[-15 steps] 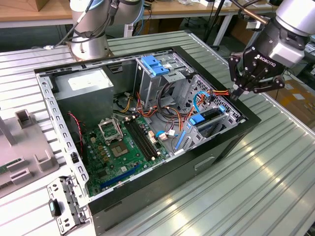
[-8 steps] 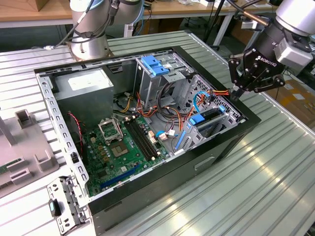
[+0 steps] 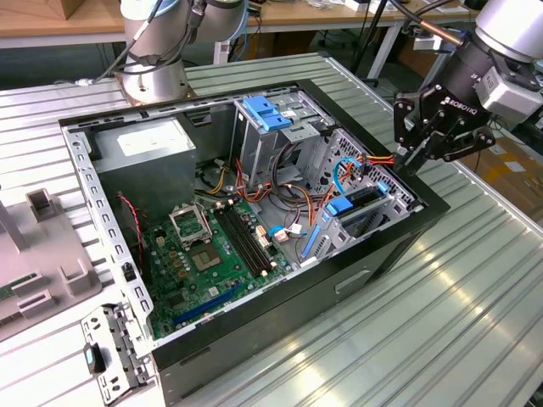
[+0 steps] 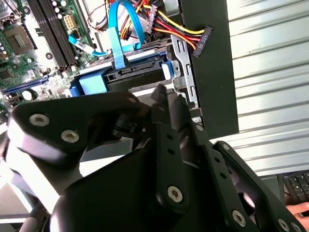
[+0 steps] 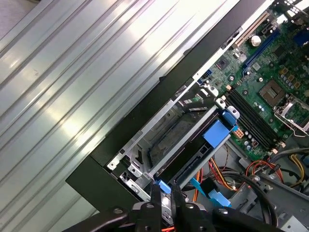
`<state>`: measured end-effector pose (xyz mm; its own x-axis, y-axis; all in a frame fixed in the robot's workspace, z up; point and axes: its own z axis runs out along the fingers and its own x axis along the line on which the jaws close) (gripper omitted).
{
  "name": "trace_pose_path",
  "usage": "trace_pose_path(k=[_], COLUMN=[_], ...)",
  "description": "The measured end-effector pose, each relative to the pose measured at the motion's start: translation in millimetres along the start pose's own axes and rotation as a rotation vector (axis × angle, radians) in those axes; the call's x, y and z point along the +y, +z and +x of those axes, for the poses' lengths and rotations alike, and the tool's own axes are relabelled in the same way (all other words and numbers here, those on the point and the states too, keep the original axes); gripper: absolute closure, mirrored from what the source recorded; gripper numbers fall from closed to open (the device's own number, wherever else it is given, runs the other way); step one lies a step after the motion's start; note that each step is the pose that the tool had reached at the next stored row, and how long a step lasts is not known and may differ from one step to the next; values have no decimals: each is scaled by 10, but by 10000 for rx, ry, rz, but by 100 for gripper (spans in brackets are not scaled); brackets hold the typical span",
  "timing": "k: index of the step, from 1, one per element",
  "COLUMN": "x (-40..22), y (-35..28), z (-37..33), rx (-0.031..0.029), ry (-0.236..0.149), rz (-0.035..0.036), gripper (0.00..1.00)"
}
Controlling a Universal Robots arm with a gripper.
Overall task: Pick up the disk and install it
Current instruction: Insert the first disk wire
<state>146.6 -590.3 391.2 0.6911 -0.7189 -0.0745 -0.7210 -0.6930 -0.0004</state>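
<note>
Exterior view first: we are watching the gripper (image 3: 405, 161) hovering at the corner of the case (image 3: 382, 246) on the exterior view's right, its fingers drawn narrow. The disk (image 3: 356, 203) is sitting in the bay just below them. So we are judging the pick-up done and the install far along. The case is lying open on a ribbed metal table (image 3: 441, 305), with wooden benches (image 3: 51, 21) running behind.

Second wrist view now: the disk (image 4: 135, 72) is lying level in its bay, and a blue cable (image 4: 113, 34) is running down to its back edge. The power plug (image 4: 202, 41) is hanging loose against the case wall, so that much is looking undone. A keyboard (image 4: 297, 183) is peeking in beyond the table.

First wrist view: the gripper (image 5: 165, 193) is holding its tips nearly together, right at the blue rail end of the disk (image 5: 190, 162). Whether they are pinching it, we cannot tell.
</note>
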Motion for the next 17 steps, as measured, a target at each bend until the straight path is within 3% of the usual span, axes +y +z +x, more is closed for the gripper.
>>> trace_pose_path(k=[2, 4, 10, 17], x=[0, 0, -32, -168], y=[0, 0, 35, 143], z=[0, 0, 11, 73], rx=[0, 0, -21, -63], ry=[0, 0, 0, 4], rz=[0, 0, -6, -41], gripper=[70, 58, 58, 58])
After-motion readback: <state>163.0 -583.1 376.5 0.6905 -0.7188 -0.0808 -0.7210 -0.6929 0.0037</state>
